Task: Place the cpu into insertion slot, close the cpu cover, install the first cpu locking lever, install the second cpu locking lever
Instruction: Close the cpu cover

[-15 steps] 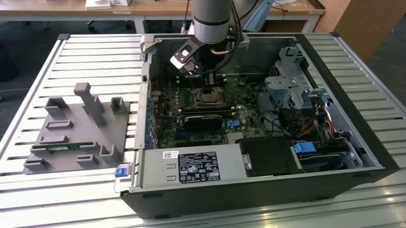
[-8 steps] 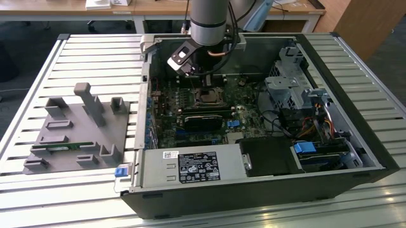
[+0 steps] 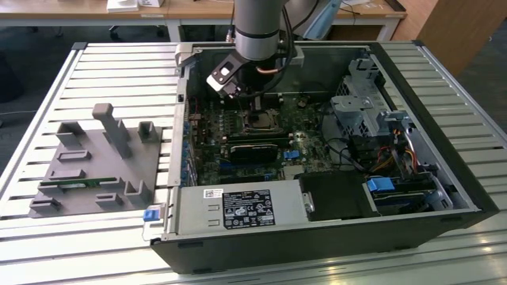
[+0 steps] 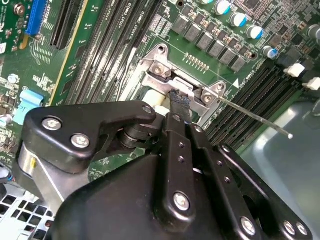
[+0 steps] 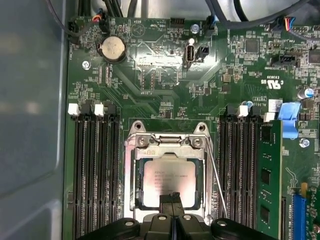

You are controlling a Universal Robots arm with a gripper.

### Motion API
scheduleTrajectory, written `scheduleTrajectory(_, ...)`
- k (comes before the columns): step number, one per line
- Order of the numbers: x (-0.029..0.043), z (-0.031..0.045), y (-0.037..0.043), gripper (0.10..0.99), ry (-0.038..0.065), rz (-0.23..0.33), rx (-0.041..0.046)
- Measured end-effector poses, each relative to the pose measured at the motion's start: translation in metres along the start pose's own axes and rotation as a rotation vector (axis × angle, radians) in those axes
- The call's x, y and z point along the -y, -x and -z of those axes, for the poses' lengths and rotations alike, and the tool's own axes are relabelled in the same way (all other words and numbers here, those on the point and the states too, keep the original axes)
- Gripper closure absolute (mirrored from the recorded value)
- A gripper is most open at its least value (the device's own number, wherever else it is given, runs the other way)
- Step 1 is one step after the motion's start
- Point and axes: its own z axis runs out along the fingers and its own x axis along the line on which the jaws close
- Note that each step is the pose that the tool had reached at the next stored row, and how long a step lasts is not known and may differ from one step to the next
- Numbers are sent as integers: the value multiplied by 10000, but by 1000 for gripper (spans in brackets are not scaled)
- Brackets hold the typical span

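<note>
Now the hand (image 5: 172,199), clenched on nothing, rests its tip at the edge of the metal frame (image 5: 130,175) folded over the chip (image 5: 167,180) seated in the socket (image 5: 138,190), with a wire lever (image 5: 218,185) loose beside the socket; slipping could scratch the chip.

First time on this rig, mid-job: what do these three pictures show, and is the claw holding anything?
This is one robot arm reaching into an open computer case on a slatted table; the exterior view shows that from outside. Both wrist views come from cameras riding on the arm, looking at the motherboard. In the first wrist view the cpu sits in the insertion slot with the cpu cover lying around it. The claw is shut, nothing seen in it, its tip over the chip's edge. A thin wire lever sticks out free beside the socket.
</note>
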Motion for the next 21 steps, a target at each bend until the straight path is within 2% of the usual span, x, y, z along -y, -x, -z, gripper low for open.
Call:
scheduleTrajectory(4,5,-41,-1,980,0,2,14)
scheduleTrajectory(7,7,-61,1,980,-11,3,58)
scheduleTrajectory(10,7,-64,-1,980,-3,1,51)
scheduleTrajectory(17,16,22,0,980,17,2,48)
scheduleTrajectory(21,-4,30,0,980,18,2,48)
